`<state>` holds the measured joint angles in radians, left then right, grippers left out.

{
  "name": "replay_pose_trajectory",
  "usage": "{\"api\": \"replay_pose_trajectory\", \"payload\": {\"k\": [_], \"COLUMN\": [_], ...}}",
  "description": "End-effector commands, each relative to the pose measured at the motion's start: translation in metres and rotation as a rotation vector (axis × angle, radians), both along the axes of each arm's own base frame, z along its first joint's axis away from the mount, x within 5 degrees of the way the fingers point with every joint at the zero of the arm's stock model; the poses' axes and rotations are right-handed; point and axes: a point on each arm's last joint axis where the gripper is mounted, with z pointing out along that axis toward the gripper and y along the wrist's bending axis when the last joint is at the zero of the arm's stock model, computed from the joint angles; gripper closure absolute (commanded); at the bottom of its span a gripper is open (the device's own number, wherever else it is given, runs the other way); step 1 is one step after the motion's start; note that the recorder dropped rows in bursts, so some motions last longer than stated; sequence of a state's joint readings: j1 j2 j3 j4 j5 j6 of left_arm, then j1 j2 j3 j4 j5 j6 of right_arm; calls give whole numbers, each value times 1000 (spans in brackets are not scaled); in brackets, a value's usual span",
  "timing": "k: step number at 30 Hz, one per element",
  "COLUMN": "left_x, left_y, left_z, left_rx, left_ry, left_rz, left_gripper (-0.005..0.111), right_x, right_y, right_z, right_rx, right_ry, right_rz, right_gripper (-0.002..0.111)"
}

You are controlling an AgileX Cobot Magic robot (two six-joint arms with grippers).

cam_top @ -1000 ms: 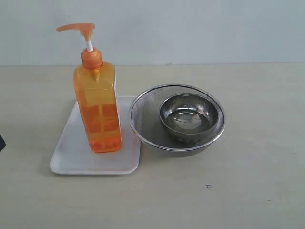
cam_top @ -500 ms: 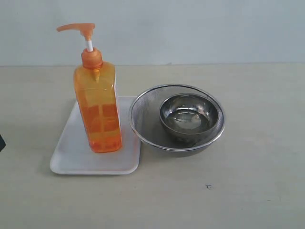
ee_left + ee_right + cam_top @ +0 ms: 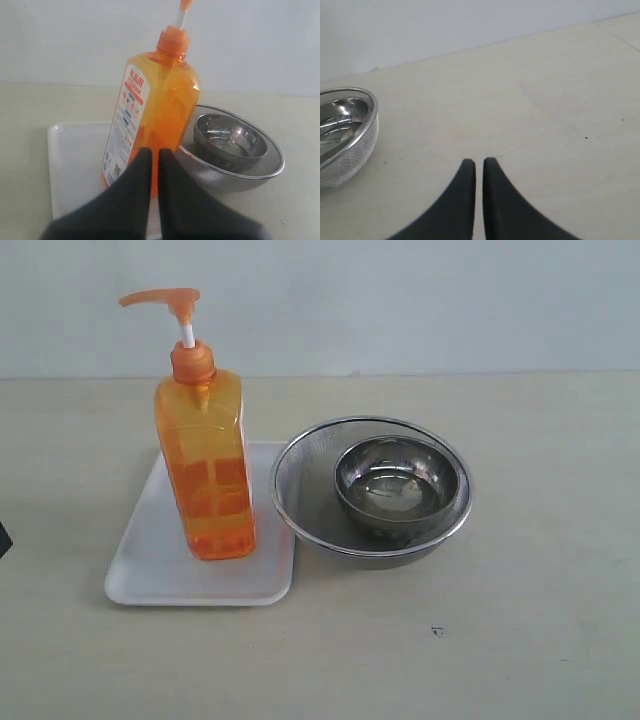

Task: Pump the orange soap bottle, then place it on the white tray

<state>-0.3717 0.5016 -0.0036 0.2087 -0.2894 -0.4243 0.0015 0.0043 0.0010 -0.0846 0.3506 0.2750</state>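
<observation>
The orange soap bottle (image 3: 205,465) stands upright on the white tray (image 3: 150,560), its pump head (image 3: 165,300) raised on the white stem. In the left wrist view the orange soap bottle (image 3: 155,115) shows its label and rests on the white tray (image 3: 75,160). My left gripper (image 3: 155,152) is shut with nothing held, drawn back from the bottle. My right gripper (image 3: 478,162) is shut and empty above bare table. Neither gripper shows in the exterior view, apart from a dark sliver at the left edge.
A round metal mesh bowl (image 3: 300,475) with a smaller steel bowl (image 3: 398,485) inside stands right of the tray, touching its edge. In the right wrist view the mesh bowl (image 3: 350,145) sits off to one side. A pale wall runs behind the table.
</observation>
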Motion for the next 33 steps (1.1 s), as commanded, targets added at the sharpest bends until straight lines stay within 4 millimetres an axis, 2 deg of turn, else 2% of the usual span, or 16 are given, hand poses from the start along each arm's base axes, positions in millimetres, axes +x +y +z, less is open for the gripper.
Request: {"api": "replay_pose_trajectory", "payload": {"k": [1,8,11,15,20,24,30,33], "left_x": [-1,-1,-4,-15,-34,-36,-35,-35], "left_y": [1,1,1,13,27,31,34,35], "left_z": [-1,-1,3,18,20,16,10,9], "left_rx": [-3,7,62,6,0,11,-132,-131], "left_ry": [0,-4,-77,-224,-299,-268,-163,-146], "left_rz": [3,2,-16,80,199,255,301,316], "left_gripper": [102,102,102,102,102,102,102,102], "right_x": [0,0,0,0,0,0,0,0], "right_y": [0,0,0,0,0,0,0,0], "right_z": [2,2,2,2,1,1,1,1], "right_rx": [-5,-5,-3,-3,-3,-3,-1,-1], "right_ry": [-18,-18,-18,-18,-16,-15,-15,-15], "right_rz": [-4,-4,-4,-4,-2,-2,-3,-3], "right_gripper": [107,107,107,107,107,107,107,107]}}
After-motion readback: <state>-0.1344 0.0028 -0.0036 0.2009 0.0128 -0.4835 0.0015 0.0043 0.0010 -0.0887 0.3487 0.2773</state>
